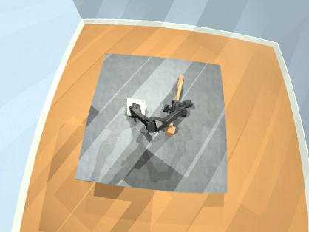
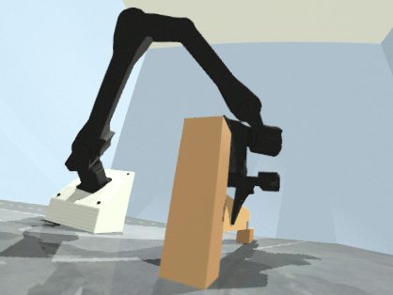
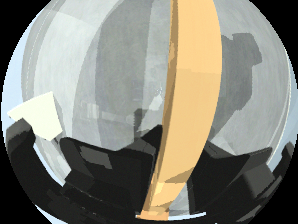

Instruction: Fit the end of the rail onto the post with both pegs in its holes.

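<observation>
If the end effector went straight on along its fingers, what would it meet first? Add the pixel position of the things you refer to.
Probably the grey tabletop (image 1: 207, 148) (image 2: 291, 277) (image 3: 120, 75), below the downward-pointing end effector (image 1: 175, 107) (image 2: 232, 222) (image 3: 170, 129). The rail (image 1: 180, 85) (image 2: 239, 217) (image 3: 197, 75) is between its fingers; how much space remains underneath is unclear.

The wooden rail (image 3: 192, 95) runs down the view and passes between the dark fingers.

Long wooden rail (image 1: 179, 91) (image 2: 238, 215) (image 3: 192, 75), pale orange; short upright post (image 1: 170, 131) (image 2: 197, 197) at near end.
</observation>
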Tool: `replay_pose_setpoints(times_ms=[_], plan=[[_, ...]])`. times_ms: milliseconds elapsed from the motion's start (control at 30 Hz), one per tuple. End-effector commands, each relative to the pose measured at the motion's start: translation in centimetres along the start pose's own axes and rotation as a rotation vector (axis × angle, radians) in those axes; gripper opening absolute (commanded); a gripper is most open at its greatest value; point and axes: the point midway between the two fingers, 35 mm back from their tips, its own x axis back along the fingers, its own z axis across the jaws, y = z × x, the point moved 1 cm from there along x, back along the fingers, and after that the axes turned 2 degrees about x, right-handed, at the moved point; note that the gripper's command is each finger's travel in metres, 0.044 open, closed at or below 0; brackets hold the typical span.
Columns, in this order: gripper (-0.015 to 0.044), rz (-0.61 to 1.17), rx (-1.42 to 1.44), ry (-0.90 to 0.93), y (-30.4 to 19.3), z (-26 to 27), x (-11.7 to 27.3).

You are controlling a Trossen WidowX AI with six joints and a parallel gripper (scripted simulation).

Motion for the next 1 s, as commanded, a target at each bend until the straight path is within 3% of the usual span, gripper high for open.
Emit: replay_pose_setpoints(times_ms=[0,967], plan=[[0.0,-0.001,0.005,-0.006,-0.14,-0.03,0.14],[0.0,0.0,0.005,-0.006,-1.04,-0.02,0.25]])
